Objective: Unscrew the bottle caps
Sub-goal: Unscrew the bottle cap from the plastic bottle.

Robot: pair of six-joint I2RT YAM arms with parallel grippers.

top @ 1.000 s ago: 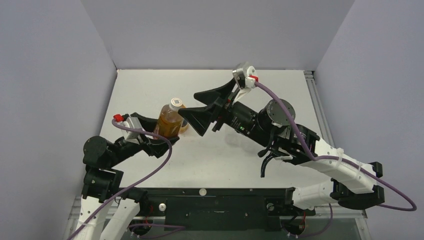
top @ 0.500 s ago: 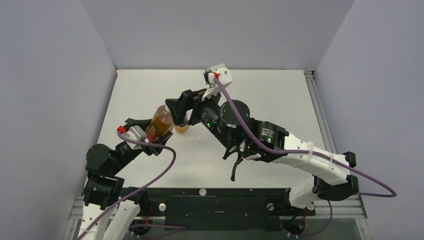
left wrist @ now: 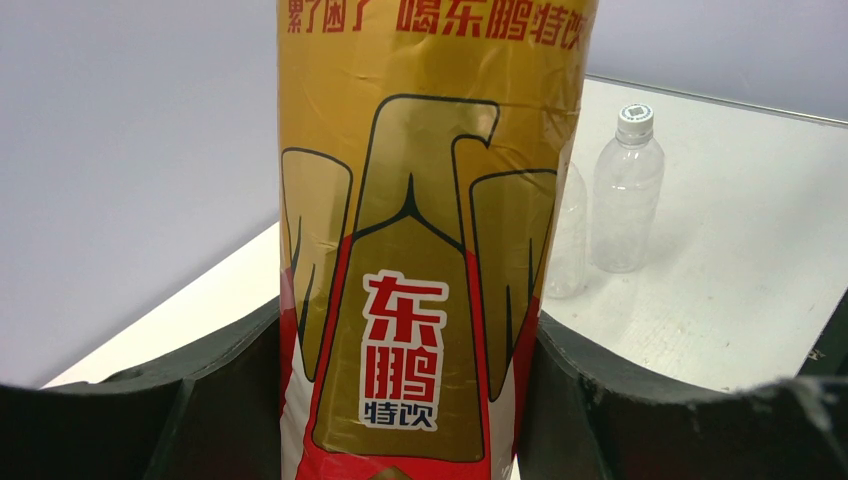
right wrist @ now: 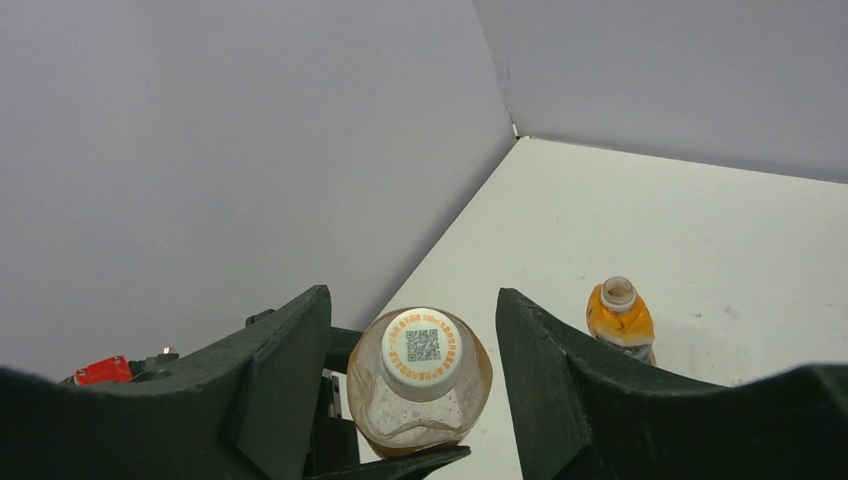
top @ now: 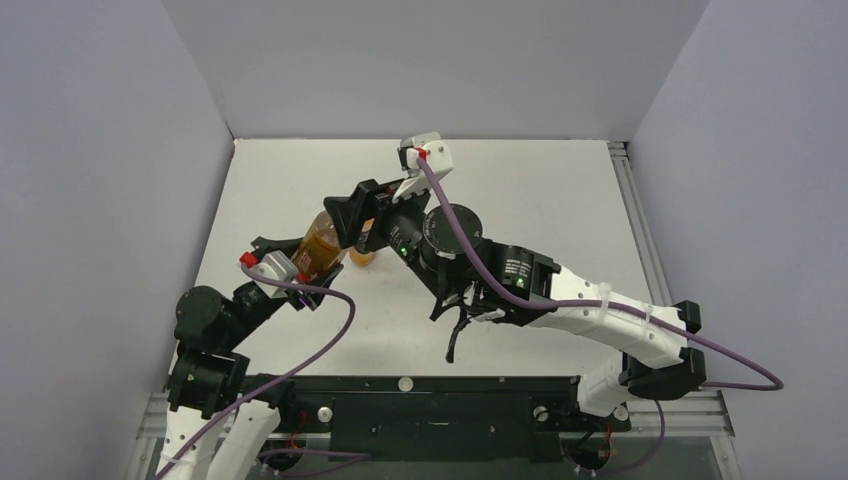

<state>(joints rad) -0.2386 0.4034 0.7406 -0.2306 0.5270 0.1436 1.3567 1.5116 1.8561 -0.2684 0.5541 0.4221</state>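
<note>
My left gripper (top: pixel 310 262) is shut on the reddish-brown bottle (top: pixel 322 240), which fills the left wrist view with its gold and red label (left wrist: pixel 420 260) between the fingers (left wrist: pixel 225 380). Its white cap (right wrist: pixel 423 349) carries a printed code. My right gripper (right wrist: pixel 412 310) is open, with one jaw on each side of that cap and a gap on both sides; in the top view it (top: pixel 352 215) covers the cap. A small orange bottle (right wrist: pixel 620 320) stands uncapped on the table beyond, and shows in the top view (top: pixel 363 256). A clear bottle (left wrist: pixel 626 195) with a white cap (left wrist: pixel 636 118) stands further off.
The white table (top: pixel 560 200) is walled by grey panels at the back and both sides. A second clear shape (left wrist: pixel 566 235) stands partly hidden behind the held bottle. The right arm (top: pixel 520 280) stretches across the middle of the table.
My right gripper has moved slightly left and down to straddle the bottle's cap. My left gripper holds the bottle, shifted slightly toward the near left.
</note>
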